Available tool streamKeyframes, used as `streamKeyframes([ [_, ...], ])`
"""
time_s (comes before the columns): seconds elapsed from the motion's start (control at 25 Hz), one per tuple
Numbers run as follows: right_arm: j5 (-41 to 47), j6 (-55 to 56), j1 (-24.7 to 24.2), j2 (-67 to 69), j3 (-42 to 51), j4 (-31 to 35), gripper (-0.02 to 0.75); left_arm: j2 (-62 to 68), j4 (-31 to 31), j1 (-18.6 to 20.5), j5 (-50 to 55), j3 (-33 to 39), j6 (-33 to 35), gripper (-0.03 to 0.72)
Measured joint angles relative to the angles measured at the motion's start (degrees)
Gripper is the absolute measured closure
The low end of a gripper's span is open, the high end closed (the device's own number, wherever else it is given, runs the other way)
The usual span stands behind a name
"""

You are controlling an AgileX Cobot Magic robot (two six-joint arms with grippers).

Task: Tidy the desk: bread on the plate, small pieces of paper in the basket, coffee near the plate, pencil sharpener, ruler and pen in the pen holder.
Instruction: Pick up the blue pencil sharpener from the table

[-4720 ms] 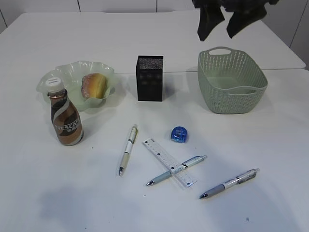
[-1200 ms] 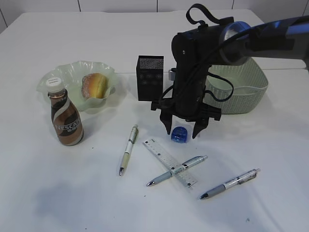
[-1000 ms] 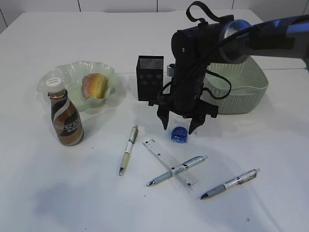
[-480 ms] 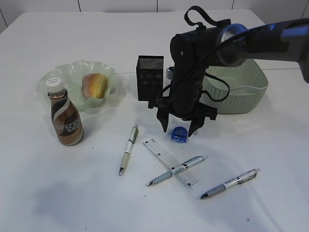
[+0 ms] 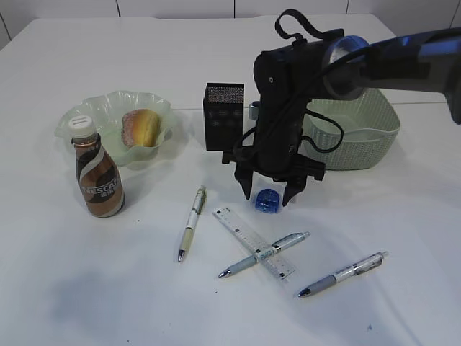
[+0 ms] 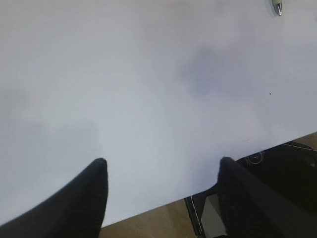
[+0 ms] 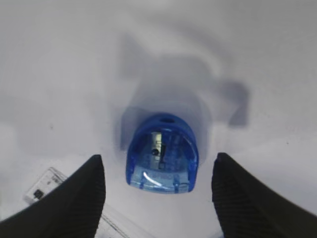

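Observation:
My right gripper (image 5: 267, 196) hangs open low over the desk (image 5: 144, 288), its fingers either side of the blue pencil sharpener (image 5: 267, 201) without touching it. The right wrist view shows the pencil sharpener (image 7: 162, 153) between the spread fingers of the right gripper (image 7: 158, 157). The ruler (image 5: 252, 242) lies under one pen (image 5: 263, 254); two more pens (image 5: 191, 222) (image 5: 343, 273) lie loose. The bread (image 5: 140, 127) sits in the plate (image 5: 115, 108), with the coffee (image 5: 99, 176) just in front. The pen holder (image 5: 224, 117) stands behind. Small pieces of paper are out of view. My left gripper (image 6: 163, 160) is open over bare desk.
The basket (image 5: 360, 137) stands at the right, partly behind my right arm. In the left wrist view the desk's front edge (image 6: 148, 208) runs just below the fingers, with a pen tip (image 6: 278, 6) at the top right. A ruler corner (image 7: 47, 186) lies near my right gripper's left finger.
The right arm came down from above the basket to the pencil sharpener. Over the last second it only shifted slightly around it, jaws staying open.

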Motion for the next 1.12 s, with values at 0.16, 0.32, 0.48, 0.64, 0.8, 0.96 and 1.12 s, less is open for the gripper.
streamKeyframes([
  [0.16, 1.6, 0.0, 0.0, 0.9, 0.0, 0.0, 0.209, 0.0, 0.0, 0.0, 0.0, 0.0, 0.0, 0.199],
  [0.32, 1.7, 0.1, 0.0, 0.9, -0.2, 0.0, 0.208, 0.0, 0.0, 0.0, 0.0, 0.0, 0.0, 0.200],
  [0.48, 1.2, 0.1, 0.0, 0.9, -0.2, 0.0, 0.208, 0.0, 0.0, 0.0, 0.0, 0.0, 0.0, 0.200],
  [0.64, 0.7, 0.1, 0.0, 0.9, -0.2, 0.0, 0.208, 0.0, 0.0, 0.0, 0.0, 0.0, 0.0, 0.200],
  [0.8, 0.3, 0.1, 0.0, 0.9, -0.2, 0.0, 0.208, 0.0, 0.0, 0.0, 0.0, 0.0, 0.0, 0.199],
  [0.96, 0.3, 0.1, 0.0, 0.9, -0.2, 0.0, 0.208, 0.0, 0.1, 0.0, 0.0, 0.0, 0.0, 0.200],
  [1.12, 0.3, 0.1, 0.0, 0.9, -0.2, 0.0, 0.208, 0.0, 0.1, 0.0, 0.0, 0.0, 0.0, 0.200],
])
